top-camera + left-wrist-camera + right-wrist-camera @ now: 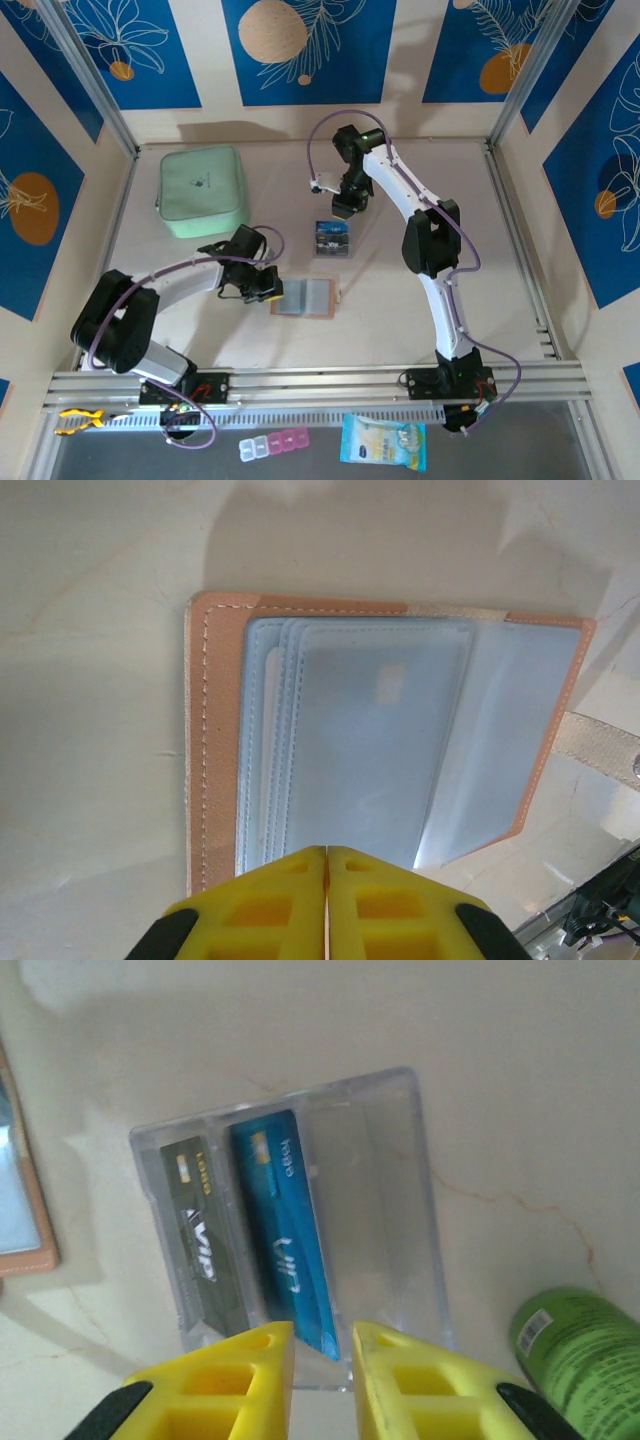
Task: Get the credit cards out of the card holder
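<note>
Credit cards point(283, 1250), one blue and one dark, sit side by side in the slots of a clear box point(395, 1210) mid-table, just far of the card holder point(305, 298). They lean on edge, and their long axes seem to run left to right across the table, chip ends together; which way those ends face I cannot tell. The card holder lies spread open, grey-blue pockets up and a card still showing in one. Its long axis also runs left to right, with the strap tab at the right. Over the box hangs the right gripper point(322, 1365), jaws a narrow gap apart with nothing between them, at the blue card's end. The blue card is already let go: widen the jaws fully, then rise straight up so neither finger drags the card from its slot. At the holder's left edge the left gripper point(327, 900) is pressed closed, empty.
</note>
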Tool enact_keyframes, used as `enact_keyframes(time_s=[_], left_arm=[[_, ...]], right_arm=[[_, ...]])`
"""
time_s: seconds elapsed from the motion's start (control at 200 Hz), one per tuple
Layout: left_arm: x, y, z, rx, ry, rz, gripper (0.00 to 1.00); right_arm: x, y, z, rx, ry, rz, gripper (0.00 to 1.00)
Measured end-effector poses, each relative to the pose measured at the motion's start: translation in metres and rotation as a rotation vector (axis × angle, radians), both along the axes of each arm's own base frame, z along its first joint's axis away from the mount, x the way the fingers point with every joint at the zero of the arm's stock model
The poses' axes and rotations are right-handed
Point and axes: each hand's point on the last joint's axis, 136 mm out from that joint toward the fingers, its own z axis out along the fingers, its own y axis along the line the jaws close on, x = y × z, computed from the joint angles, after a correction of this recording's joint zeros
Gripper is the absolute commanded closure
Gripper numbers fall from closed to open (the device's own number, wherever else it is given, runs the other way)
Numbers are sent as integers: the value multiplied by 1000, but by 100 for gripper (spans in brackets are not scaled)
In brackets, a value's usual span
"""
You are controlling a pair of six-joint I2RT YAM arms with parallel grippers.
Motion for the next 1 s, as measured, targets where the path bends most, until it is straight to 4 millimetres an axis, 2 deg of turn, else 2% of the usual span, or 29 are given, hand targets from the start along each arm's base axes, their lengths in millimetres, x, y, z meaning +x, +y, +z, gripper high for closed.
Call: enact_keyframes(time_s=[0.19,0.385,0.5,0.635,0.85,1.0], left_arm=[[0,1,2,3,-4,2,90],[1,4,0,19,-12,6,90],[1,5,-1,28,-14,8,91],[2,7,-1,38,-22,4,91],[1,11,-4,62,-26,-5,91],[0,11,-6,64,-21,-6,91]], right_arm=[[4,0,3,24,-33,-97,80],[-10,4,26,121,-16,-348,81],[-30,18,36,223,68,-531,81],[-60,38,37,326,229,-722,83],[-107,55,21,391,539,-1014,85],[-136,61,11,364,630,-1096,80]])
